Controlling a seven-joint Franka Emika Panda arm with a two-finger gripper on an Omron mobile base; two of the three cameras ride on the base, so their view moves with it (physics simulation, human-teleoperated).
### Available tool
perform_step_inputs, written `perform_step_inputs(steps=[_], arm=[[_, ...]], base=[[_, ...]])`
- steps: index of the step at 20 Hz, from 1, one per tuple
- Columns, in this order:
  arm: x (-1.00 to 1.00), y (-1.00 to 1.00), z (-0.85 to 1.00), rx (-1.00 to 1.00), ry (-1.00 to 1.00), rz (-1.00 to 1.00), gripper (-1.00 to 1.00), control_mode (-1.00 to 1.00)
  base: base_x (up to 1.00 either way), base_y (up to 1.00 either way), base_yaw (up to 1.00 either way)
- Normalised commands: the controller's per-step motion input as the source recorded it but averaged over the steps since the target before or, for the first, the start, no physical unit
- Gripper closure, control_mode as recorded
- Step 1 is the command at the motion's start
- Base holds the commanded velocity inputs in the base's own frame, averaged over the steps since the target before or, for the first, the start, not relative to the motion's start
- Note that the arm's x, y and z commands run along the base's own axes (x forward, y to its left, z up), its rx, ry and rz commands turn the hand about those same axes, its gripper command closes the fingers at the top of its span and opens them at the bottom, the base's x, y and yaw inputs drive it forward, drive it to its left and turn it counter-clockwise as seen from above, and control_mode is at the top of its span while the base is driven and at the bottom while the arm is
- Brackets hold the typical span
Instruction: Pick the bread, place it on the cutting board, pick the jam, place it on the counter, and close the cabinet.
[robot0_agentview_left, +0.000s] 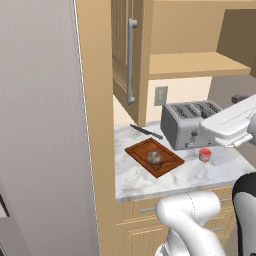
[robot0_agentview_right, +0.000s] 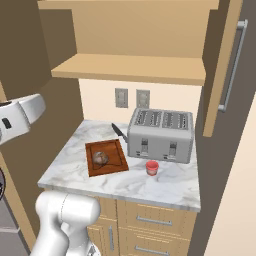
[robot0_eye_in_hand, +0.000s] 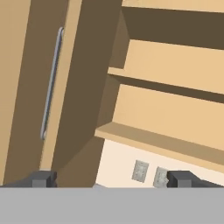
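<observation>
Two jobs look finished from where things lie: the bread (robot0_agentview_left: 155, 158) sits on the cutting board (robot0_agentview_left: 141, 151) a little right of centre in the left base view, and the jam (robot0_agentview_left: 205, 154) stands on the counter (robot0_agentview_left: 135, 177) just in front of the toaster (robot0_agentview_left: 187, 122), apart from the board. A knife (robot0_agentview_left: 146, 131) lies on the stone behind the board, near the wall. That leaves the cabinet (robot0_eye_in_hand: 78, 87), and I judge that is why my hand is raised and turned toward it. In the hand view my claw (robot0_eye_in_hand: 113, 179) is spread wide with nothing between its tips, facing the open cupboard: the left door (robot0_eye_in_hand: 26, 87) with its long grey handle (robot0_eye_in_hand: 51, 83) runs up the left side of the frame, and the shelves (robot0_eye_in_hand: 166, 70) to the right look bare. In the right base view the other door (robot0_agentview_right: 220, 75) also stands swung out at the upper right. Both doors probably need pushing shut, and an empty, wide claw suits that
</observation>
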Motion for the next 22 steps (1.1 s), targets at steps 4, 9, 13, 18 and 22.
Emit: perform_step_inputs(steps=[4,9,13,18,22], arm=[[-0.03,0.33,-0.22,0.00,-0.09,0.00,-1.00,-1.00],[0.00,0.31,-0.25,0.00,-0.06,0.00,-1.00,-1.00],[0.00,0.31,-0.34,0.00,-0.05,0.00,-1.00,-1.00],[0.00,0.26,-0.37,0.00,-0.04,0.00,-1.00,-1.00],[0.05,0.16,-0.38,0.00,-0.06,0.00,-1.00,-1.00]], base=[[0.00,0.00,0.00],[0.00,0.00,0.00],[0.00,0.00,0.00],[0.00,0.00,0.00],[0.00,0.00,0.00]])
